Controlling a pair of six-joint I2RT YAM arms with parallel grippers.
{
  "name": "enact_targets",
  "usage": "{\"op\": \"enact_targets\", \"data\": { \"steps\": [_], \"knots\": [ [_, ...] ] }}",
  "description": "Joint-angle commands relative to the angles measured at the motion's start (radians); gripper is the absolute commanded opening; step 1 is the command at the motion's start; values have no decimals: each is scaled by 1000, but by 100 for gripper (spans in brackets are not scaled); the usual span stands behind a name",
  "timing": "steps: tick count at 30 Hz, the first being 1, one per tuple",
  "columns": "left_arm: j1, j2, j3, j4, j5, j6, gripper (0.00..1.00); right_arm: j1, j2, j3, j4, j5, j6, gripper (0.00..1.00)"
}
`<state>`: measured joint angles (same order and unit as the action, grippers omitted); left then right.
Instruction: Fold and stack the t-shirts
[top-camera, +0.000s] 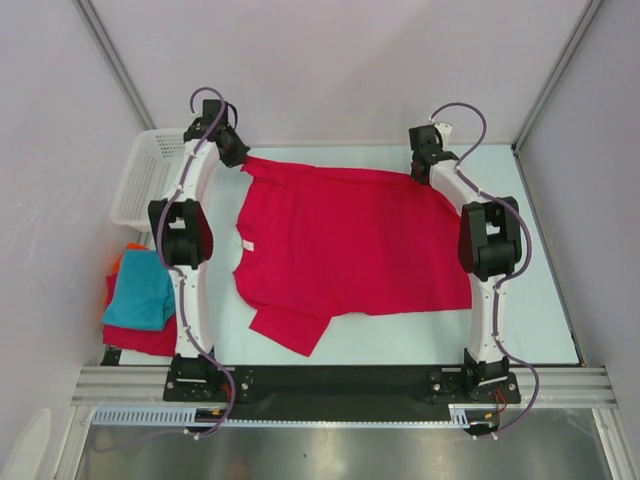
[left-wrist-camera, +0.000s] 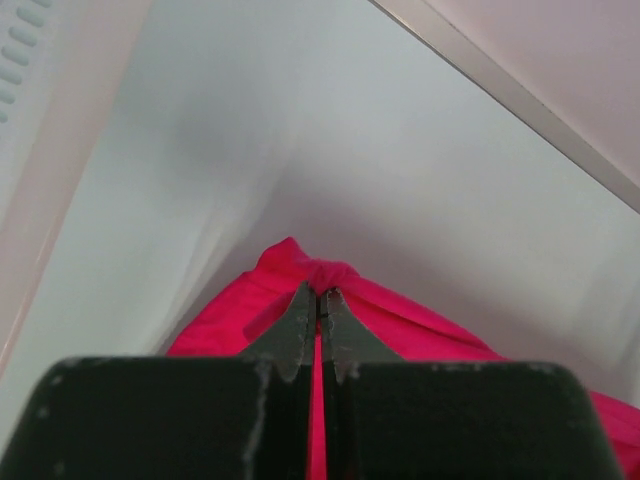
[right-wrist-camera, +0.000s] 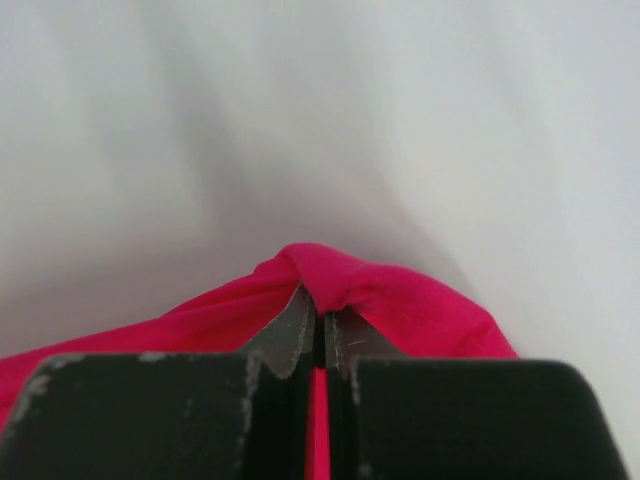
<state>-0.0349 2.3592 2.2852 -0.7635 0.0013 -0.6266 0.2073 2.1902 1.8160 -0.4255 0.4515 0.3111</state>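
A large crimson-red t-shirt (top-camera: 350, 245) lies spread on the table, collar to the left. My left gripper (top-camera: 232, 152) is shut on its far-left corner; in the left wrist view the cloth (left-wrist-camera: 330, 275) bunches at the fingertips (left-wrist-camera: 321, 297). My right gripper (top-camera: 425, 160) is shut on the far-right corner; in the right wrist view the cloth (right-wrist-camera: 345, 275) bunches at the tips (right-wrist-camera: 321, 308). A folded teal t-shirt (top-camera: 142, 290) lies on folded red (top-camera: 145, 340) and orange (top-camera: 118, 262) ones at the near left.
A white mesh basket (top-camera: 145, 175) stands at the far left of the table (top-camera: 540, 300), beside my left arm. Walls close in on both sides and at the back. The table's near edge has a metal rail (top-camera: 340, 385).
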Motion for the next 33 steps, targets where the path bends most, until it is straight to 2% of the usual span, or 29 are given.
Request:
{"op": "enact_targets", "data": {
  "steps": [1,2,3,4,6,7,8,10,11,12,21,24,29,30,31,33],
  "knots": [
    [27,0,48,72,-60,22,0,-20,45,75,53,131,-47,0],
    [27,2,48,79,-58,22,0,-23,69,95,48,131,-50,4],
    [29,2,48,81,-57,24,0,-22,89,117,16,131,-52,26],
    [29,2,48,82,-52,25,0,-23,106,173,-4,128,-52,39],
    [30,0,48,86,-47,30,6,-23,141,219,-54,127,-43,60],
    [32,2,46,86,-46,30,12,-23,146,230,-58,128,-37,62],
    [32,0,45,87,-34,33,32,-22,143,227,-58,121,-33,62],
    [32,-6,43,87,-21,42,60,-20,129,217,-47,116,-27,66],
    [32,-11,34,89,-21,48,91,-22,125,207,-45,113,-27,67],
    [32,-23,28,87,-23,50,99,-19,120,203,-44,112,-29,67],
    [32,-141,-104,87,-11,74,100,-13,49,144,-53,99,-32,67],
    [27,-210,-246,87,25,76,100,-9,-3,71,-55,102,-18,67],
    [-16,-464,-613,147,45,76,99,7,-169,-119,-36,58,29,67],
    [-22,-504,-674,167,87,58,99,15,-196,-192,-32,53,37,67],
    [-29,-553,-795,206,100,47,100,30,-229,-236,-29,52,43,67],
    [-69,-668,-900,231,108,39,100,43,-306,-303,-24,43,62,67]
  ]
}}
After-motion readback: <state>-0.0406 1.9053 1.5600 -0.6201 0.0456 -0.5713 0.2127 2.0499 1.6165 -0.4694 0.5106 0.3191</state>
